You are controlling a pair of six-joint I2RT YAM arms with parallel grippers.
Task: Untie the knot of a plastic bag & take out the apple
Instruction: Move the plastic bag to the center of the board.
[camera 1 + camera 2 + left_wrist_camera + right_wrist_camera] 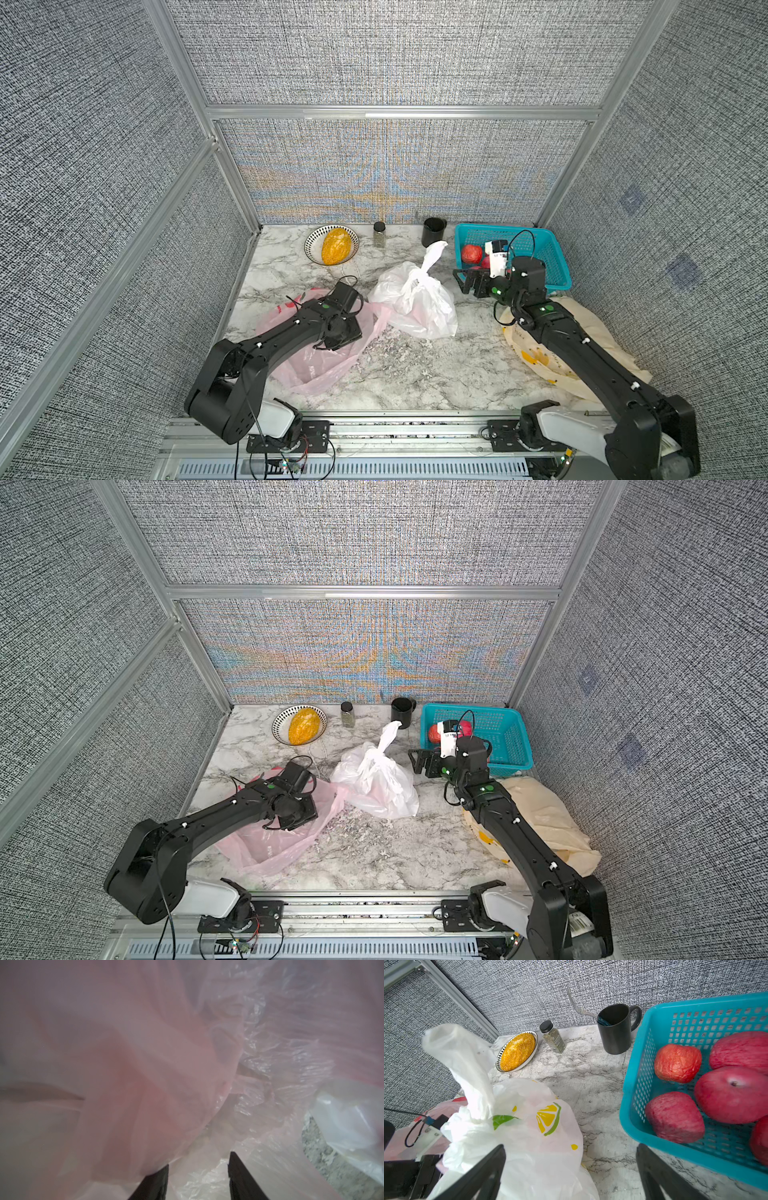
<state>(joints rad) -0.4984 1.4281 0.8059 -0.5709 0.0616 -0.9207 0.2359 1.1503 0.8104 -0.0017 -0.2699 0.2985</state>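
Jaws of left gripper stand half apart in translucent pink plastic bag, hold unclear; right gripper spread, empty, beside knotted white plastic bag.

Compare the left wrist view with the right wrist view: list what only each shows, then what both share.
Only left wrist: the left gripper, jaws apart, amid the crumpled film of the pink bag up close. Only right wrist: the right gripper, jaws wide apart, the teal basket holding red apples, black mug, spice jar, bowl. Both: the white bag, the marble tabletop and the pink bag.
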